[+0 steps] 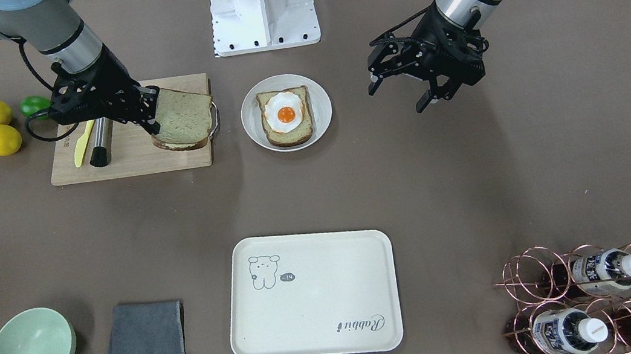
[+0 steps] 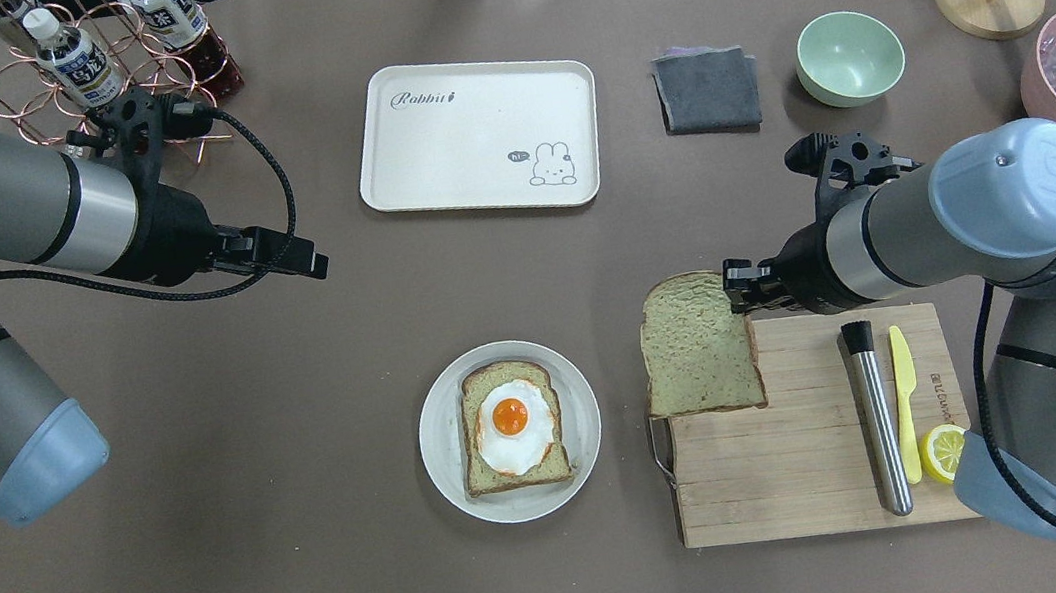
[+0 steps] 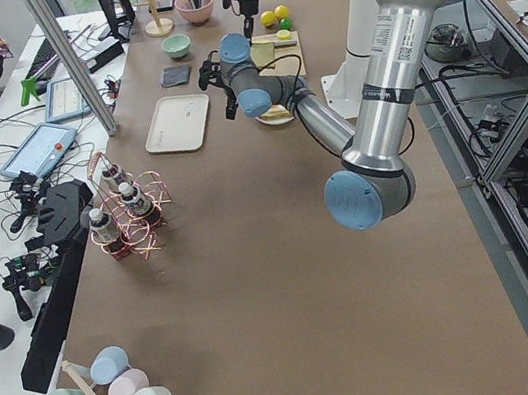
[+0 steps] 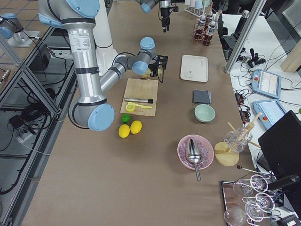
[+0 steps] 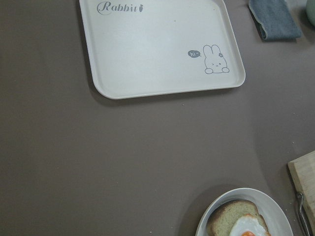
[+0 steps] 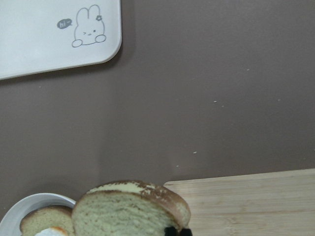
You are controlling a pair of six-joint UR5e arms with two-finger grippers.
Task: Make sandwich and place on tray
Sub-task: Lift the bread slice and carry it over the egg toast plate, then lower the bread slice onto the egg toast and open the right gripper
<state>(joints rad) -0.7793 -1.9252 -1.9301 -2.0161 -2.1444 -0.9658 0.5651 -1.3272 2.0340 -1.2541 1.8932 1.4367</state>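
We are looking down on the brown table [image 1: 474,180], and the biggest piece on it, the cream tray [image 1: 331,297], is lying flat near the operators' edge, rabbit drawing and "Rabbit" script facing up. Up toward the robot's base, the wooden cutting board [image 1: 130,155] is sitting on the right arm's side, and just beside it the round white plate [image 1: 321,106] is resting in the middle. Plate and board are both well apart from the tray.

Over the board's corner nearest the plate, the right gripper [image 1: 153,110] is pinching one bread slice [image 1: 184,118] by its edge, and the slice is hanging tilted. We cannot tell whether its low edge is touching the wood. Across the table, the left gripper [image 1: 399,96] is hovering above bare tabletop beside the plate, its fingers spread wide and holding nothing.

On the plate, the other slice [image 1: 292,136] is lying flat, and the fried egg [image 1: 284,113] is sitting on top of it, orange yolk up and uncovered.
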